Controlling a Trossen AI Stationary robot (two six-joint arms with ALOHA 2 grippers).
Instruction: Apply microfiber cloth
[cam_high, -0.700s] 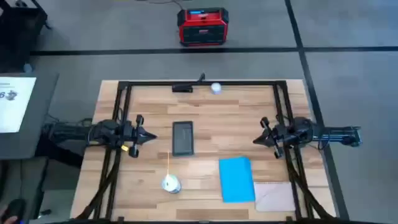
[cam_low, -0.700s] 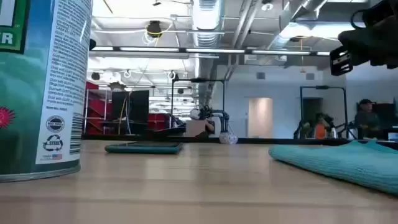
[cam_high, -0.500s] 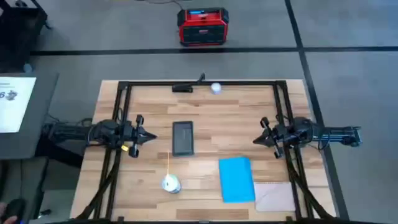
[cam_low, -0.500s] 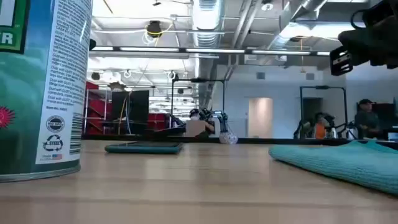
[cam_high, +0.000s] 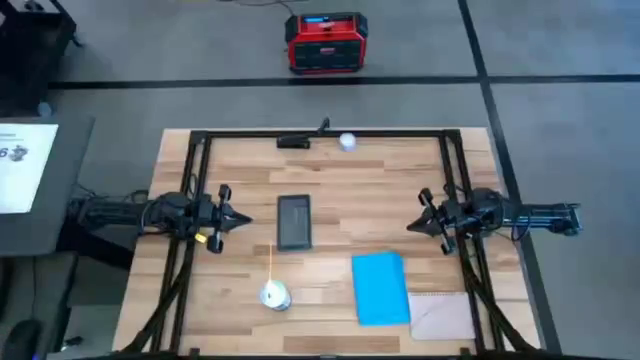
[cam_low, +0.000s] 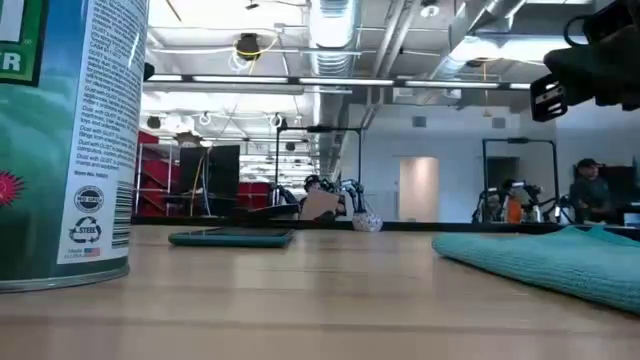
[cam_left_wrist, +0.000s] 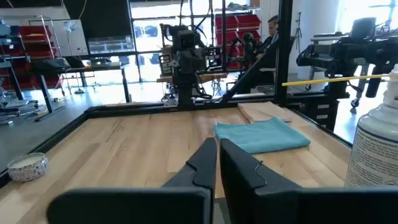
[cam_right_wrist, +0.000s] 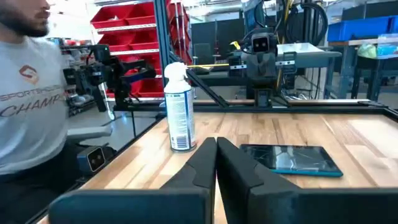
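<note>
The sky-blue microfiber cloth (cam_high: 380, 288) lies flat on the wooden table near its front right, also seen in the low view (cam_low: 545, 258) and the left wrist view (cam_left_wrist: 261, 134). The dark tablet (cam_high: 293, 221) lies flat at the table's middle (cam_right_wrist: 291, 158). My left gripper (cam_high: 246, 221) hovers shut at the left, pointing at the tablet (cam_left_wrist: 217, 163). My right gripper (cam_high: 410, 226) hovers shut at the right, pointing toward the table's left (cam_right_wrist: 216, 163). Neither touches anything.
A spray can (cam_high: 275, 295) with a thin yellow straw stands near the front, left of the cloth (cam_right_wrist: 179, 106). A pale beige sheet (cam_high: 440, 315) lies at the cloth's right. A small white bowl (cam_high: 347, 141) sits at the far edge. A person stands beyond the table's front edge (cam_right_wrist: 31, 93).
</note>
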